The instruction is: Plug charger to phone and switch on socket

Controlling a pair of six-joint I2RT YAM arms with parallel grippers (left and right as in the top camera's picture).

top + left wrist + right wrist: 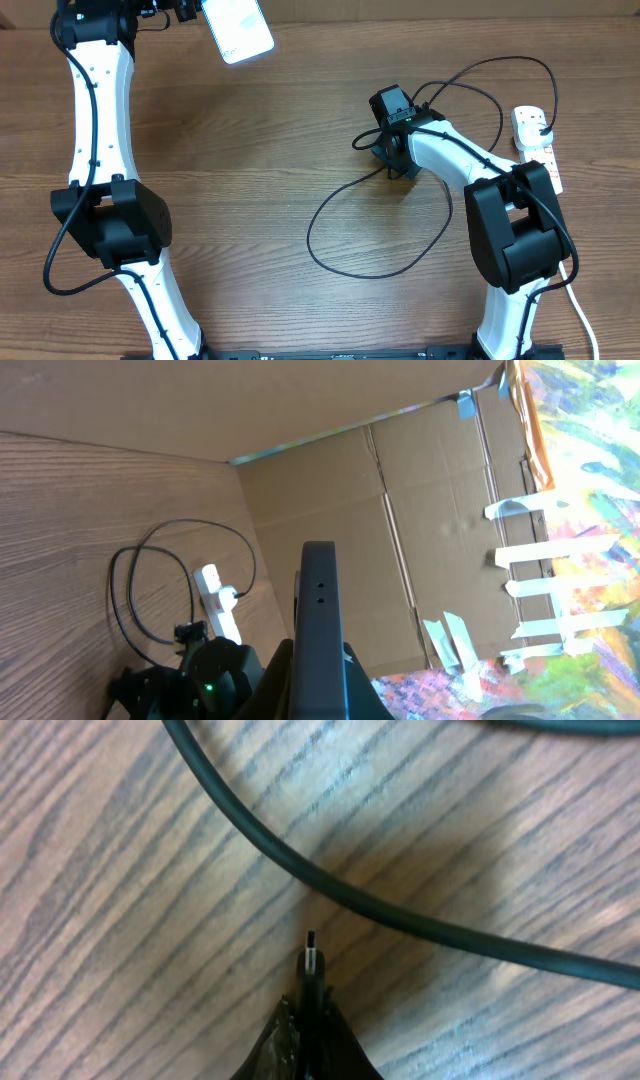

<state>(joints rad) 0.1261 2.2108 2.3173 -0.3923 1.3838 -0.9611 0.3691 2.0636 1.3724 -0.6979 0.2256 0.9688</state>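
My left gripper (pixel 190 10) is shut on the phone (pixel 237 28) and holds it raised at the far left, screen up. In the left wrist view the phone (pixel 319 630) shows edge-on between the fingers (pixel 320 695). My right gripper (pixel 385 158) is shut on nothing, just above the wood at table centre. The charger's black cable (pixel 340 265) loops over the table and crosses the right wrist view (pixel 400 910). Its plug (pixel 541 132) sits in the white socket (pixel 536 146) at the right edge.
The socket's thick white cord (pixel 583 315) runs down the right side. Cardboard walls (pixel 420 530) with tape strips stand behind the table. The socket also shows in the left wrist view (pixel 218 605).
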